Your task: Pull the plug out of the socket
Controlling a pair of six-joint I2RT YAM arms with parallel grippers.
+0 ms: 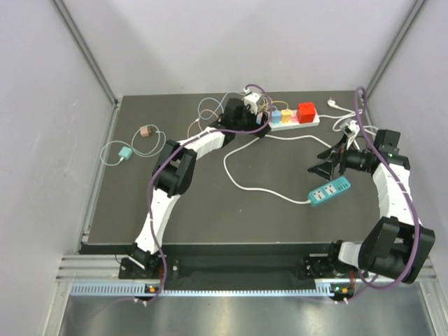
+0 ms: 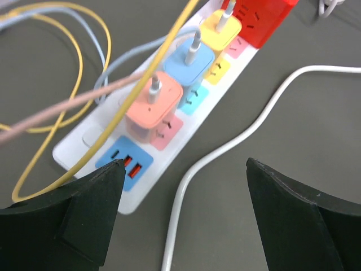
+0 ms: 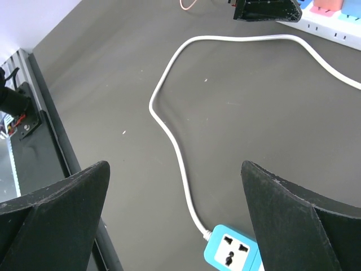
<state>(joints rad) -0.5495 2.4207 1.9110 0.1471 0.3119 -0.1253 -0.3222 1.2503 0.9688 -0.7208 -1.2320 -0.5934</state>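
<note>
White power strip point(image 2: 79, 149) is lying at the far side of the dark table point(image 1: 210, 203), and four plugs are sitting in a row along it. Orange plug point(image 2: 151, 113) is sitting nearest the strip's USB end, then blue plug point(image 2: 189, 66), yellow plug point(image 2: 221, 31), and red plug point(image 2: 262, 22) at the other end. All four are looking fully seated.

L gripper point(image 2: 183, 169) is hovering just off the strip's USB end, near the orange plug but not touching it. Its jaws are standing spread wide w/ nothing btw them. A pinkish cable point(image 2: 56, 111) is running away from the orange plug's top, past the strip's USB end.

R gripper point(image 3: 175, 169) is hanging well apart from the strip, on the near-right side. Its jaws are also spread wide and gripping nothing. Below it a white cord point(image 3: 169, 121) is curving from the strip's direction toward a teal extension block point(image 3: 232, 253).

Two small adapters, teal point(image 1: 124, 152) and brownish point(image 1: 145, 131), are lying well to the left of the strip.
</note>
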